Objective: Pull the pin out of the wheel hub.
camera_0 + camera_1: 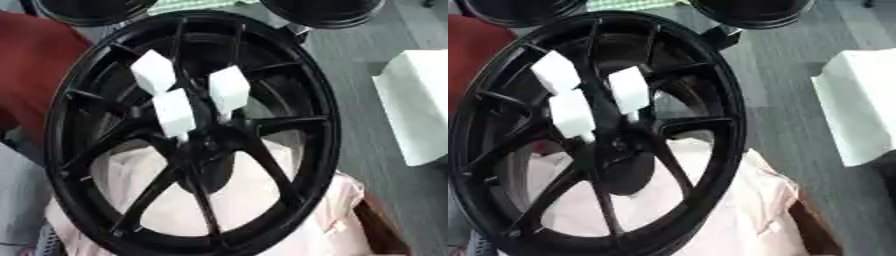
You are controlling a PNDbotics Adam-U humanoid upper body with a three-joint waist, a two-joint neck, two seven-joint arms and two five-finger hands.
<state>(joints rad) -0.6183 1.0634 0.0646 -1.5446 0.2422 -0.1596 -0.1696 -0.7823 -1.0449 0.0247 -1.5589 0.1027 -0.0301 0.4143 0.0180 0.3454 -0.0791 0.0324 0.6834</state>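
Observation:
A large black spoked wheel (325, 125) fills the middle of both views, lying tilted over a pale pink cloth (254, 200). Its hub (206, 147) sits at the centre, where the spokes meet. Three white block-shaped pins stand out of the hub area: one at the upper left (153, 71), one at the upper right (229, 89) and one lower in the middle (173, 112). Their lower ends run down toward the hub, and how deep they sit is hidden. Neither of my hands shows in either view.
Two more black wheels (324, 12) (87, 10) lie at the far edge. A white box (420, 105) stands on the grey floor (376, 45) to the right. A red object (35, 60) lies to the left of the wheel.

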